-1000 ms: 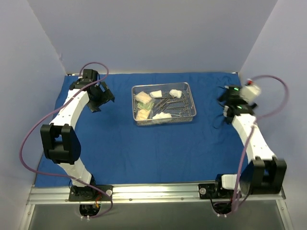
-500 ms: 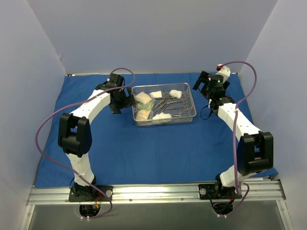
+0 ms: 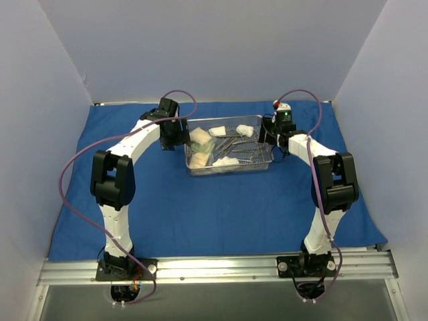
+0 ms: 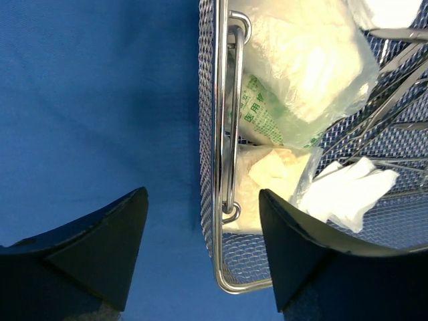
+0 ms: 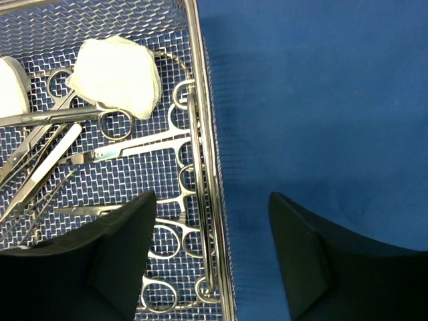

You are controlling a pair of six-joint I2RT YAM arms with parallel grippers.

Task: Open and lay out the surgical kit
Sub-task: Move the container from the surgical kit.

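The left gripper (image 4: 202,200) has its 2 fingers (image 4: 93,254) spread wide and gripping nothing. They straddle the left end wall of the wire tray (image 3: 227,172), 1 finger over the blue cloth (image 3: 167,200) outside the tray and the other over the tray's inside, with the end handle (image 4: 231,120) between them. The right gripper (image 5: 212,197) is spread less wide across the tray's right end wall and also holds nothing, with 1 finger above the ring-handled instruments (image 5: 134,150) inside the tray and 1 over the cloth outside it. Whether any finger touches the tray cannot be told. The tray sits on the cloth between the 2 arms. Clear packets (image 4: 301,67) fill its left end, and a white gauze pad (image 5: 115,73) lies toward its right end. From above, the wrists hide the fingertips, and the instruments are too small to sort into scissors or forceps.
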